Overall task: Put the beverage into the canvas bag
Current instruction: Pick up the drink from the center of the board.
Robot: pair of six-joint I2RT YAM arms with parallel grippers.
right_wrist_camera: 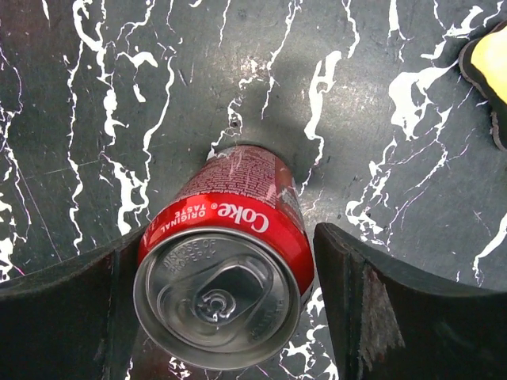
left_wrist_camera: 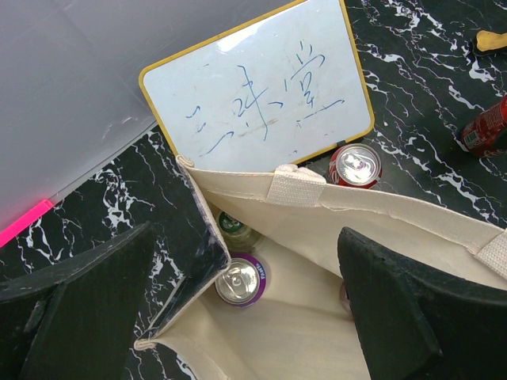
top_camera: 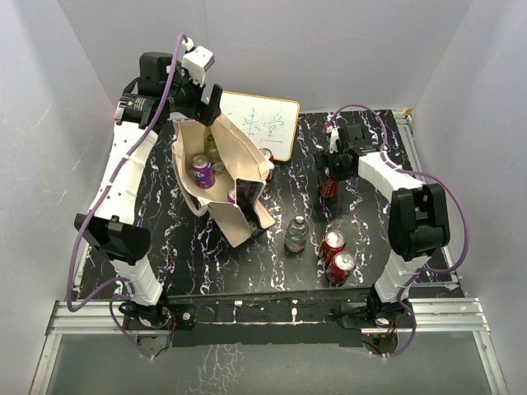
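The beverage nearest my right gripper point(right_wrist_camera: 226, 313) is a red Coke can point(right_wrist_camera: 238, 206), upright on the black marble table point(right_wrist_camera: 380, 142). It stands between the open fingers: the left pad touches it and a gap remains at the right pad point(right_wrist_camera: 380, 301). From above, that gripper point(top_camera: 333, 169) is at the can point(top_camera: 328, 188), right of the canvas bag point(top_camera: 239, 164). The bag stands open, with a purple can point(left_wrist_camera: 239, 281) and a green-capped bottle point(left_wrist_camera: 234, 226) inside. My left gripper point(left_wrist_camera: 245, 317) hangs open over the bag's mouth, one finger outside its wall and one inside.
A yellow-framed whiteboard point(top_camera: 268, 123) leans behind the bag, with a red can point(left_wrist_camera: 355, 165) between them. A glass bottle point(top_camera: 296, 234) and two red cans point(top_camera: 332, 244) point(top_camera: 341, 267) stand at the front right. Grey walls enclose the table.
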